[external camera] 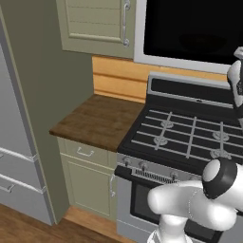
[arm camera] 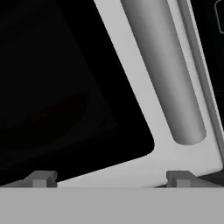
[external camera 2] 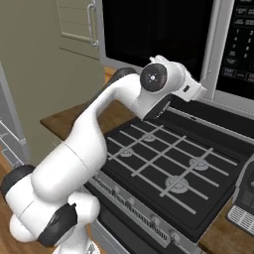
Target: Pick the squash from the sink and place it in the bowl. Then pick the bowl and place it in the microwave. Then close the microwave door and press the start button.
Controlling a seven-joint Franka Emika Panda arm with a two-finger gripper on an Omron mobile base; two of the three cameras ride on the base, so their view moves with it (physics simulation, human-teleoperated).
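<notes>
The microwave door [external camera 2: 149, 34] lies flat against the microwave with its black glass window facing me, also seen as the microwave door [external camera: 190, 28] at the upper right. Its long bar handle [external camera 2: 211, 44] runs beside the keypad [external camera 2: 240, 39]. My gripper [arm camera: 110, 178] is open, its two tips wide apart, right in front of the door's lower corner. The grey door frame [arm camera: 131, 100] and the bottom end of the bar handle [arm camera: 175, 87] are close ahead. My hand [external camera 2: 191, 88] is raised at the level of the door's bottom edge. The squash, the bowl and the sink are out of view.
A black gas range [external camera 2: 163, 163] with grates sits directly under the arm. A wooden counter [external camera: 99, 118] lies left of it, below a green cabinet door [external camera: 95, 21]. A grey fridge [external camera: 14, 156] stands at far left. A dark appliance [external camera 2: 245, 198] sits right of the range.
</notes>
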